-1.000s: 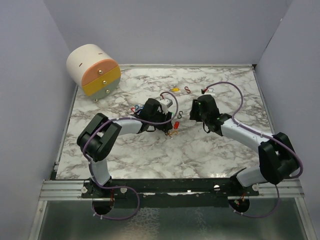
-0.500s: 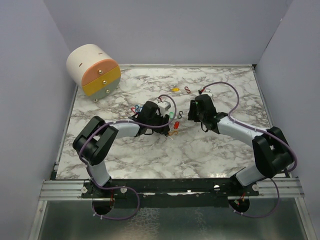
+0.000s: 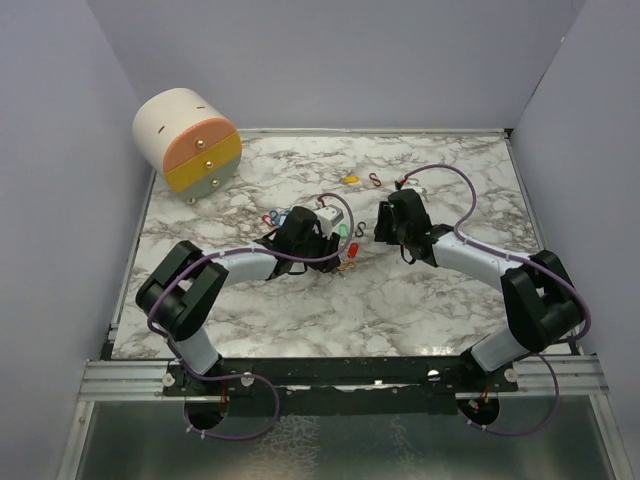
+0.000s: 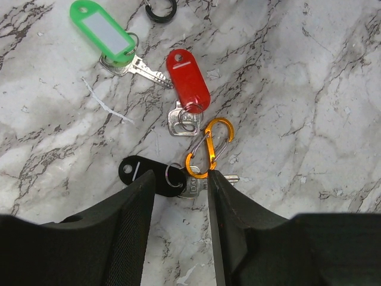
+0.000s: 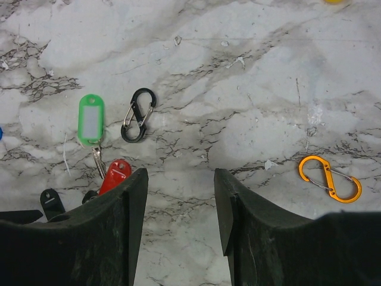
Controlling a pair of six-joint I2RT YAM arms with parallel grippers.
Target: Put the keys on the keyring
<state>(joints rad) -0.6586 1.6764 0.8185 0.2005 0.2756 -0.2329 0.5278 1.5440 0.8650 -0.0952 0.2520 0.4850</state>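
In the left wrist view a black key tag point(image 4: 141, 173) with its ring and metal key lies right at my left gripper's point(image 4: 180, 179) tips. An orange S-shaped keyring clip point(image 4: 208, 149) lies against that ring, its lower end touching the right fingertip point(image 4: 215, 182). The jaws stand apart over the black tag's ring and key. A red-tagged key point(image 4: 187, 80) and a green-tagged key point(image 4: 101, 31) lie farther out. My right gripper point(image 5: 178, 176) is open above the table, empty, with the red tag point(image 5: 116, 173), green tag point(image 5: 91, 119) and black tag point(image 5: 50, 201) to its left.
A black S-clip point(image 5: 138, 115) lies by the green tag, another orange S-clip point(image 5: 330, 179) to the right. A yellow tag point(image 3: 350, 179) and a red S-clip point(image 3: 374, 180) lie farther back. A round drawer unit point(image 3: 188, 140) stands at the back left corner.
The left arm has shifted only slightly over the keys, its jaws a little narrower. The right gripper has barely moved.
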